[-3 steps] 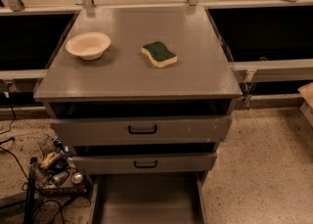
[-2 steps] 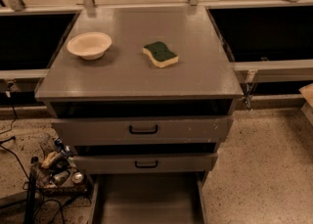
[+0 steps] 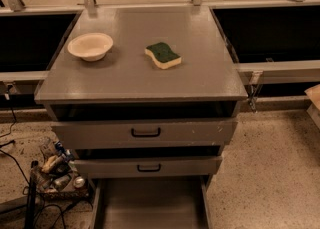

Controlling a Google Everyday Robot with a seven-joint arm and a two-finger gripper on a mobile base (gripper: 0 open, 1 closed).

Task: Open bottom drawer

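The bottom drawer [image 3: 150, 205] sits at the foot of the grey desk [image 3: 130, 79], under the other two drawers, and is pulled well out toward the camera. What shows of it is a plain grey metal tray with a smooth, bare floor and a low wall along each side. The tray runs past the lower edge of the picture, so its front panel and handle cannot be seen. Directly above it on the desk is the middle drawer [image 3: 190, 166], a mid-sized grey front with a small black bar handle, standing a little way out with a dark gap over it. Above that is the top drawer [image 3: 200, 132], the tallest front, also slightly out and with a black handle of the same kind. On the desk's flat top a pale shallow bowl [image 3: 90, 46] rests near the left side, and a sponge [image 3: 163, 55] with a green upper face and yellow body lies near the middle, well apart from the bowl. On the speckled floor [image 3: 270, 173] left of the desk lies a heap of cables and small clutter [image 3: 56, 169]. The tool is outside the picture, so how far it is open, and whether it holds anything, cannot be told.
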